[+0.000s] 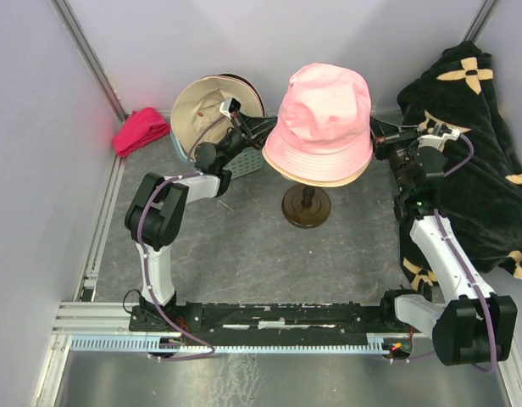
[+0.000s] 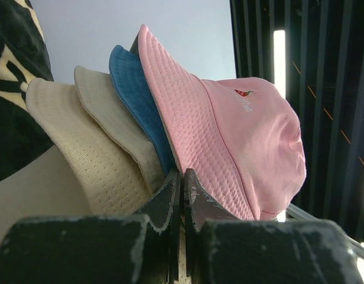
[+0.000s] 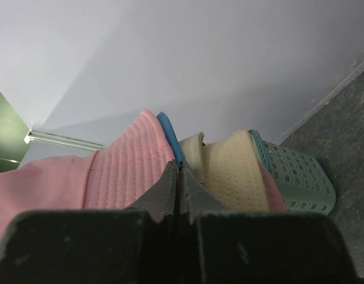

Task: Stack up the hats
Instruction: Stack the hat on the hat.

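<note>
- Your pink hat [image 1: 319, 119] tops the stack on the stand [image 1: 306, 206] — blue brim [image 2: 135, 100] beneath.
- Cream hat [image 1: 202, 106] sits in the basket [image 1: 244, 159] — not yet stacked.
- Left gripper [image 2: 182, 177] and right gripper [image 3: 179, 168]: fingers together at the brims.

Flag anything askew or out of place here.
On the stand, brims under the pink hat fan apart instead of nesting flush. A cream hat sits tipped on edge in the green basket.
</note>
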Robot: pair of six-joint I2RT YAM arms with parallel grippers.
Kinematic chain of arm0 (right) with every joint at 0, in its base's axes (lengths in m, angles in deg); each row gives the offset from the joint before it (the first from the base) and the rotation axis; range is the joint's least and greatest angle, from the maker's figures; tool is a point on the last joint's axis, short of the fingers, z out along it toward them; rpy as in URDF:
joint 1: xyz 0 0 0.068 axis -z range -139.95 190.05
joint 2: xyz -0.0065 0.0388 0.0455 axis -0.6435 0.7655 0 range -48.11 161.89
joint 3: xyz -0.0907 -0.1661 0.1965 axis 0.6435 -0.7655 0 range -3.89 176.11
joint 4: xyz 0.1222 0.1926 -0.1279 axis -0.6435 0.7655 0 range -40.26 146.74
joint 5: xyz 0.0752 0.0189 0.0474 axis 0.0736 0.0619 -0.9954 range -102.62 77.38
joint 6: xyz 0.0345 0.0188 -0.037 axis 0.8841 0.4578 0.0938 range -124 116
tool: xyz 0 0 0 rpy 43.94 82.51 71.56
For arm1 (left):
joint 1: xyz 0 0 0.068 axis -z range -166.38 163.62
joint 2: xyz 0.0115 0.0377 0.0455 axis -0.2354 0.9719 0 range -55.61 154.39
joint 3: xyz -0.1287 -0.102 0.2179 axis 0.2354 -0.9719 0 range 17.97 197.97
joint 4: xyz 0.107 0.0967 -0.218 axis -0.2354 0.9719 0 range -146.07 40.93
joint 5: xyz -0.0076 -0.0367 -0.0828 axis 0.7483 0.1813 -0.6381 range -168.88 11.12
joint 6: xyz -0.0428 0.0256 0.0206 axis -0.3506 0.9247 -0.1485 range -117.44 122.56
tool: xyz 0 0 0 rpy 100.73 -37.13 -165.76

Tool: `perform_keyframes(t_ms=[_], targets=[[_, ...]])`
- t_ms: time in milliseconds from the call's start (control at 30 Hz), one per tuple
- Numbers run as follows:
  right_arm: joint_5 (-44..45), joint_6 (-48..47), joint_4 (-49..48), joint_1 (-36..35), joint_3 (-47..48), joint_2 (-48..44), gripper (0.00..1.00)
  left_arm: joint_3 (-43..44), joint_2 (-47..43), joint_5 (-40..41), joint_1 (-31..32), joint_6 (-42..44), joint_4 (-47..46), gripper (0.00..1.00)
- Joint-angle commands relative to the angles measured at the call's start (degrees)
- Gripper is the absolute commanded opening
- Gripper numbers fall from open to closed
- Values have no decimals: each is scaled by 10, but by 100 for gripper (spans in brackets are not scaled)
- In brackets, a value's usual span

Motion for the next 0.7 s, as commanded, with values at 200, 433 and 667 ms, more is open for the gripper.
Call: perform_keyframes(t_ms=[200,433,667], targets=[[-10,-62,136,4,17,45,2,-32,-8,-65,-1,9,-117,3],[-17,-68,133,4,32,69,2,-48,-21,-67,-1,8,-123,3],[-19,-70,130,4,45,92,2,-63,-29,-66,6,13,-124,3]])
